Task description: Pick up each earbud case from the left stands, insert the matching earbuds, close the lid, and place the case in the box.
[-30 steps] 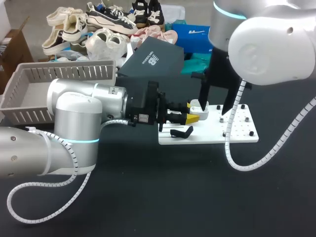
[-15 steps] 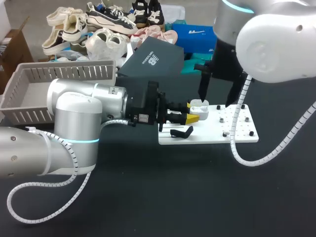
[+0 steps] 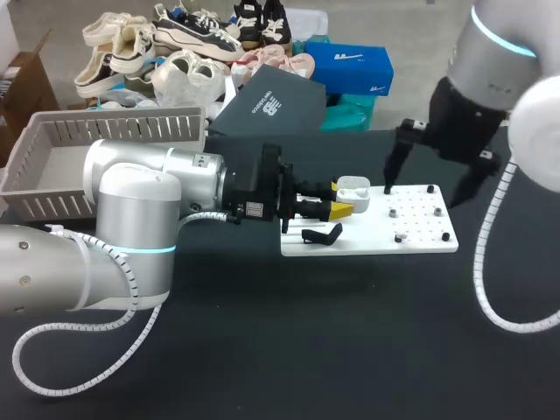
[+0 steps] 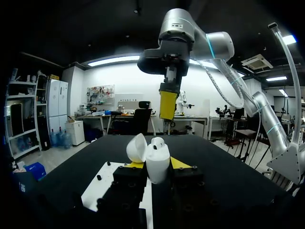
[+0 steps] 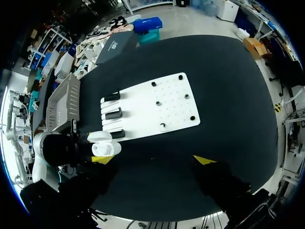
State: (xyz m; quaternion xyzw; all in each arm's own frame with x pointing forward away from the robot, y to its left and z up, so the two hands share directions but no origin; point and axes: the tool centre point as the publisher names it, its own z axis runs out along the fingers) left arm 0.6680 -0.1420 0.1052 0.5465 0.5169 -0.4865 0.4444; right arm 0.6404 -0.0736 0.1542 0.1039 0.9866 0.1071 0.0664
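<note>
As the case [image 4: 157,163] gapes, left gripper [image 3: 339,199] clamps it.

Head camera overhead — right wrist high, left table-level (white board [image 3: 367,241] shared)

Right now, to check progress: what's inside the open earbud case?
What looks like one earbud sits in the case, held by the left gripper; its wall hides any second one.

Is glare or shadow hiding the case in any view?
Head view: even light, no glare on the case in the left gripper. Left wrist view: backlit, yet the case stands clear. Right wrist view: the case glares white, its detail faint; the right gripper shows dark apart from its tips.
</note>
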